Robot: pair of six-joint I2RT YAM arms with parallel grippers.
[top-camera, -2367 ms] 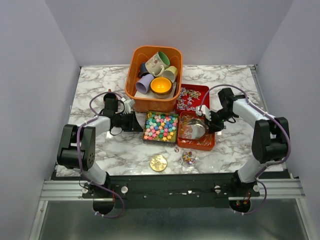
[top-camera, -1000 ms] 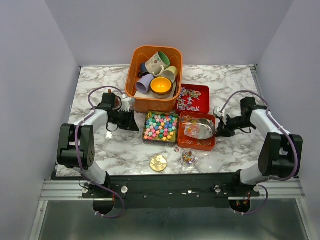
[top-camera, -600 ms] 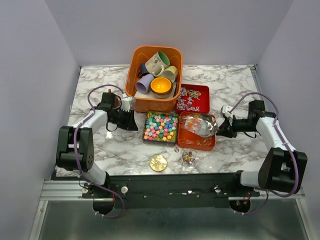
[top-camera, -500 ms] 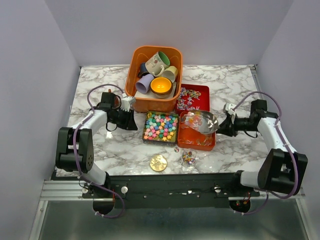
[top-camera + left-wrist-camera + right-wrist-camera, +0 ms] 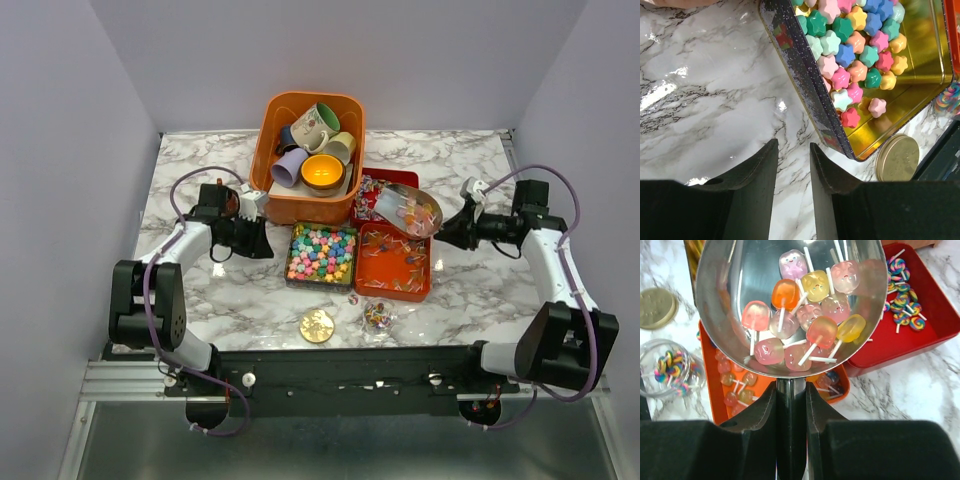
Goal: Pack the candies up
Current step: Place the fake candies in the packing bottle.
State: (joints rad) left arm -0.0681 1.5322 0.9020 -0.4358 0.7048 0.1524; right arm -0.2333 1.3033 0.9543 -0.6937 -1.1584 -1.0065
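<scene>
My right gripper (image 5: pixel 452 230) (image 5: pixel 791 385) is shut on the handle of a metal scoop (image 5: pixel 408 210) (image 5: pixel 730 285). The scoop is raised over the trays and holds several translucent lollipop candies (image 5: pixel 790 315). Below it, an orange tray (image 5: pixel 424 290) holds more of these candies (image 5: pixel 735 385). A red tray (image 5: pixel 410 180) holds speckled multicolour candies (image 5: pixel 902 315). My left gripper (image 5: pixel 252 232) (image 5: pixel 794 145) is open and empty, just left of a tin (image 5: pixel 805 85) of star-shaped candies (image 5: pixel 322 252).
An orange bin (image 5: pixel 262 150) full of mugs stands behind the tin. A small clear jar (image 5: pixel 378 316) (image 5: pixel 671 371) with multicolour candies and a gold lid (image 5: pixel 317 325) (image 5: pixel 897 157) lie near the front edge.
My right gripper has lifted the scoop, loaded with candies, out of the orange tray and carried it up and back toward the red tray. The left arm has barely moved.
</scene>
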